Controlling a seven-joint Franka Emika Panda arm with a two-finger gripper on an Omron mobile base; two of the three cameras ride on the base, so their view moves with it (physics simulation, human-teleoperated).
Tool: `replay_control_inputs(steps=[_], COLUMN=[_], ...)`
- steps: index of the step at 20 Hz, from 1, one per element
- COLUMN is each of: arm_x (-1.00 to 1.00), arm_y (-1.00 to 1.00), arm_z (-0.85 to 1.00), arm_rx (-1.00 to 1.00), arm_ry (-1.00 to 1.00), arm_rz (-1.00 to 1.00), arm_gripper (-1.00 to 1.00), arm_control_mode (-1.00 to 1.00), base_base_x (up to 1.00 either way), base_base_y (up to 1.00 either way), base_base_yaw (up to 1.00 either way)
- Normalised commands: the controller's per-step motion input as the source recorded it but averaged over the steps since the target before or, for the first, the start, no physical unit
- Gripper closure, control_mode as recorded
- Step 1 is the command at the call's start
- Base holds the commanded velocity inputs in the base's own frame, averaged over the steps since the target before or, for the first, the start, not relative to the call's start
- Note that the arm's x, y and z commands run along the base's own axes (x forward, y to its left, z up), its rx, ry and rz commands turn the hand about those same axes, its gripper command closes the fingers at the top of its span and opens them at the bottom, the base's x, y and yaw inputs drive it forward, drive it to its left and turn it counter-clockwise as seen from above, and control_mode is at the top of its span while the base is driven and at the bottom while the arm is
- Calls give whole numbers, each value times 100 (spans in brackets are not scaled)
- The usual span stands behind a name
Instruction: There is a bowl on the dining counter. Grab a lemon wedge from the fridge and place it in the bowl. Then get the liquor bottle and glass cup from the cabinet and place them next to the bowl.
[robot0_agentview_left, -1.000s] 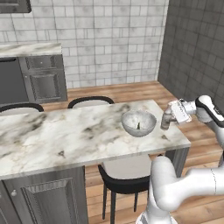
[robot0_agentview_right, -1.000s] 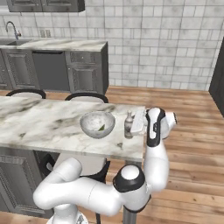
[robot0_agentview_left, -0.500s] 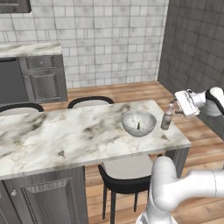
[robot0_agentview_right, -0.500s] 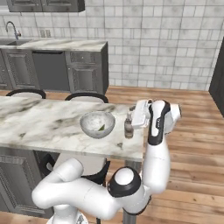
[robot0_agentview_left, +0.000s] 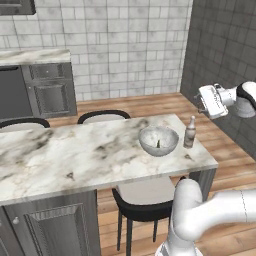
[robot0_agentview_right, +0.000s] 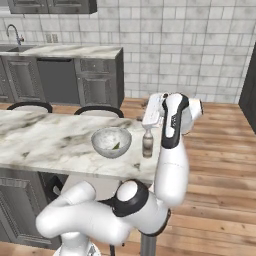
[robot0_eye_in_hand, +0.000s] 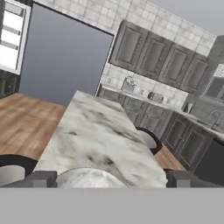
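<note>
The gripper (robot0_agentview_left: 204, 102) is raised above floor level off the end of the dining counter (robot0_agentview_left: 75, 155), clear of every object, with its jaws spread wide and nothing between them. In the hand view the two dark fingertips (robot0_eye_in_hand: 41, 178) stand far apart at the bottom edge, with the rim of the bowl (robot0_eye_in_hand: 89, 178) between them and the marble slab running away beyond it. The bowl (robot0_agentview_left: 158, 140) sits on the dining counter near its end, and a small dark green lemon wedge (robot0_agentview_left: 159, 144) lies inside it. The liquor bottle (robot0_agentview_left: 189, 132) stands upright on the counter just beside the bowl, on the side toward the gripper, apart from it. In the right base view the bottle (robot0_agentview_right: 147, 142) stands beside the bowl (robot0_agentview_right: 111, 141), with the hand raised above it. A black-backed stool (robot0_agentview_left: 102, 116) stands at the far side of the counter. In the hand view a plain grey-blue panel (robot0_eye_in_hand: 65, 57) stands beyond the counter's far end.
</note>
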Motion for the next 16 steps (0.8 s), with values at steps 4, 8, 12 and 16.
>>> replay_control_inputs(steps=[4,8,12,16], arm_x=[-45,-66,-68,-57], arm_y=[60,69,62,51], arm_z=[71,55,37,38], arm_rx=[-1,-10,-15,-16], arm_ry=[-4,-1,0,0], arm_rz=[0,-2,-11,-19], arm_gripper=[-100,-100,-100,-100], arm_control_mode=[-100,-100,-100,-100], base_base_x=[0,0,0,0], base_base_y=[0,0,0,0], base_base_yaw=[0,0,0,0])
